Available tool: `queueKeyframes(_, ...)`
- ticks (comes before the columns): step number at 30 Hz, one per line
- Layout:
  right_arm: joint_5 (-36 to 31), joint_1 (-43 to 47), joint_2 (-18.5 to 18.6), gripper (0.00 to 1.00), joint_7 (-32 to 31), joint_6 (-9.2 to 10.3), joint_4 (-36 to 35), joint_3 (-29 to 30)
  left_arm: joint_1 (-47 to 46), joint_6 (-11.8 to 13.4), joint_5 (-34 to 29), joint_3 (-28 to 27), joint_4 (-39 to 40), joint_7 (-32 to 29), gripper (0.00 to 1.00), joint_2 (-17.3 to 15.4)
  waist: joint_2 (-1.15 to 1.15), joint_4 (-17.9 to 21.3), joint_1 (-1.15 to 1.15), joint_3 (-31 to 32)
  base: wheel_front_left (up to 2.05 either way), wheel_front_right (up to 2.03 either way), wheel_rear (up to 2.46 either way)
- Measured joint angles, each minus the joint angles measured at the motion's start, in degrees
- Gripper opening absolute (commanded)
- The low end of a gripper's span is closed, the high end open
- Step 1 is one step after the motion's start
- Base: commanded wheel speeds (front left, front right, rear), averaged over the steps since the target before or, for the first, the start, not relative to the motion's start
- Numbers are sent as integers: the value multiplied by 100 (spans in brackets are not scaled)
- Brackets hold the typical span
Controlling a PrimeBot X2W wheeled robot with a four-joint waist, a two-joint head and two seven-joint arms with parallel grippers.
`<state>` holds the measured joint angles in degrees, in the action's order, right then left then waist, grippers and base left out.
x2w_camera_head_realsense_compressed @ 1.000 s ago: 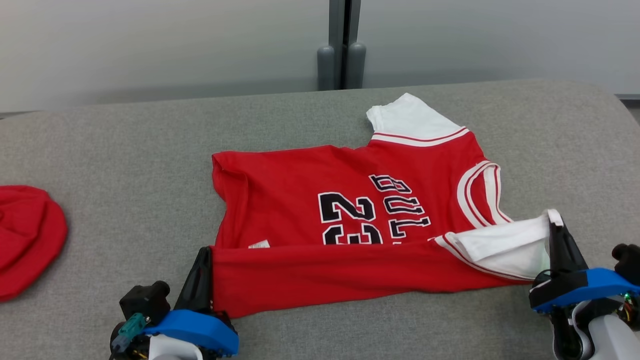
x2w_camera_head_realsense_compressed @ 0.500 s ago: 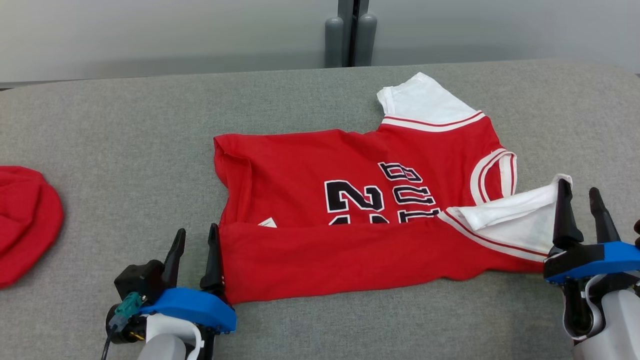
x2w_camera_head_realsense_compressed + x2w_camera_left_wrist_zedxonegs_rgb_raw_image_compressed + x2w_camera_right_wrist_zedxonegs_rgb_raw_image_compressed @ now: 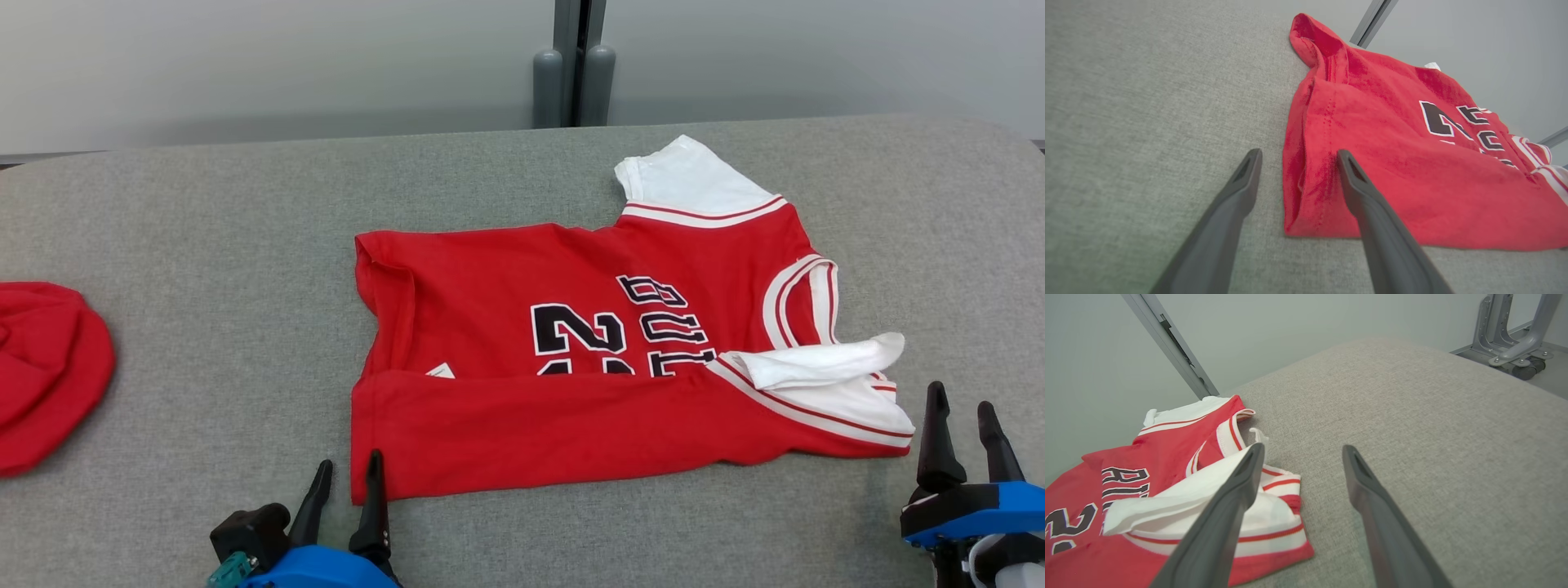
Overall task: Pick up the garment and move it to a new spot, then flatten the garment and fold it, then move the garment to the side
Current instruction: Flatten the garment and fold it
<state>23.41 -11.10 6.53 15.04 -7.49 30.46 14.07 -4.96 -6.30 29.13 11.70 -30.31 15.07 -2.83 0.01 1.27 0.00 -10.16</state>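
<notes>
Lying long from side to side, the shirt (image 3: 506, 327) had the left hand (image 3: 350, 459) and right hand (image 3: 959, 395), both wide open, by its ends.

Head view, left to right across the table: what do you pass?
In order: rounded red cloth at the left edge → left gripper, open → red jersey with white sleeves and black lettering, partly folded → right gripper, open.
</notes>
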Motion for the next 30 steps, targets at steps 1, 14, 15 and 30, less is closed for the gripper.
queueKeyframes(1,-7,2,-8,100,0,0,-15,15,0,0,24,9,-62,0,100,-3,0,10,0,1,0,0,0)
queueKeyframes(14,-107,74,31,100,0,0,742,-387,-355,-27,456,612,-884,71,100,-52,-2,63,0,-33,0,0,0)
queueKeyframes(15,-90,55,32,100,0,0,793,-426,-381,-29,467,659,-940,92,100,-62,-2,63,-1,-42,0,0,0)
queueKeyframes(30,573,-478,192,0,32,-1,1477,-989,-758,-55,962,1168,-1377,167,0,-119,-3,-25,0,-212,0,0,0)
